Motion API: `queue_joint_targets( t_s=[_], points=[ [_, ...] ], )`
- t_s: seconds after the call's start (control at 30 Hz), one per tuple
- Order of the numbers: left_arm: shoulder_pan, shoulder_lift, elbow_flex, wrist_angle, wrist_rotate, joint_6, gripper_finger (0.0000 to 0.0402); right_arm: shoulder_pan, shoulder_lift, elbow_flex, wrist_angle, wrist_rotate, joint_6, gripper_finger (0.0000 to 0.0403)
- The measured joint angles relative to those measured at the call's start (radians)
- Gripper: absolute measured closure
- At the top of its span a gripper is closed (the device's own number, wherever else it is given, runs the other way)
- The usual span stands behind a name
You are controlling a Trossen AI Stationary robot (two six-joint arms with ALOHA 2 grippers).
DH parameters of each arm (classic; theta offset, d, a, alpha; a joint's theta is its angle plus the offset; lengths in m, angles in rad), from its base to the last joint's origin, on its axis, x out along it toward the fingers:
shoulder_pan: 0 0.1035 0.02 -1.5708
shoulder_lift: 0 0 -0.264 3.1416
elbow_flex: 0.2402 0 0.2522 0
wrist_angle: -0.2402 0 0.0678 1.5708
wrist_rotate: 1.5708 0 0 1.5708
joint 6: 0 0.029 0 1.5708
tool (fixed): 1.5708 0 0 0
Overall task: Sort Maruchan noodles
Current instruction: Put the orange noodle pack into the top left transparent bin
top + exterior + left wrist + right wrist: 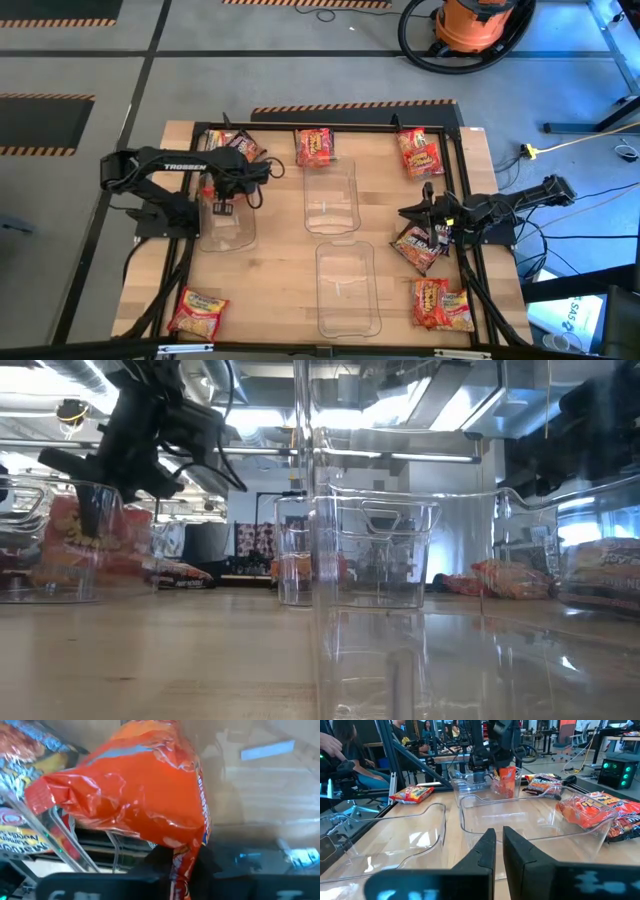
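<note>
My left gripper [222, 196] hangs over the clear left bin [226, 228], shut on an orange-red noodle packet [135, 790] that also shows in the right wrist view [506, 780]. My right gripper [499, 840] waits at the table's right side [422, 212], shut on nothing, beside a dark packet [420, 250] lying flat. Other packets lie flat on the table: dark ones far left [232, 144], a red one at the far middle [314, 146], two far right [420, 152], two near right [440, 305], one near left [198, 312]. My left gripper pinches the orange-red packet by its crimped end seam [181, 862] between the two fingers, coming from above and pointing down. The packet hangs below the fingers inside the left bin's walls. Whether its lower end touches the bin floor cannot be told.
Two more clear bins stand in the table's middle, one far [330, 195] and one near [348, 290]. Bare wood lies between the bins and the left edge. People sit beyond the table in the right wrist view [340, 755]. An orange vacuum [470, 25] stands on the floor.
</note>
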Motion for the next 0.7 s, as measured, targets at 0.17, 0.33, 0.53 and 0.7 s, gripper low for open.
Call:
queue_joint_targets(
  t_s=[0.17, 0.33, 0.53, 0.7],
  points=[
    [0.0, -0.004, 0.0, 0.003, -0.03, -0.009, 0.0317, 0.0, 0.0, 0.0, 0.0, 0.0, 0.0, 0.0388],
    [0.0, -0.027, 0.004, -0.047, -0.081, -0.047, 0.0297, 0.0, 0.0, 0.0, 0.0, 0.0, 0.0, 0.0388],
    [-0.001, -0.054, 0.068, -0.053, -0.049, -0.047, 0.0298, 0.0, 0.0, 0.0, 0.0, 0.0, 0.0, 0.0388],
    [-0.001, -0.094, 0.182, -0.049, -0.035, -0.089, 0.0298, 0.0, 0.0, -0.002, 0.019, 0.035, 0.042, 0.0388]
  ],
)
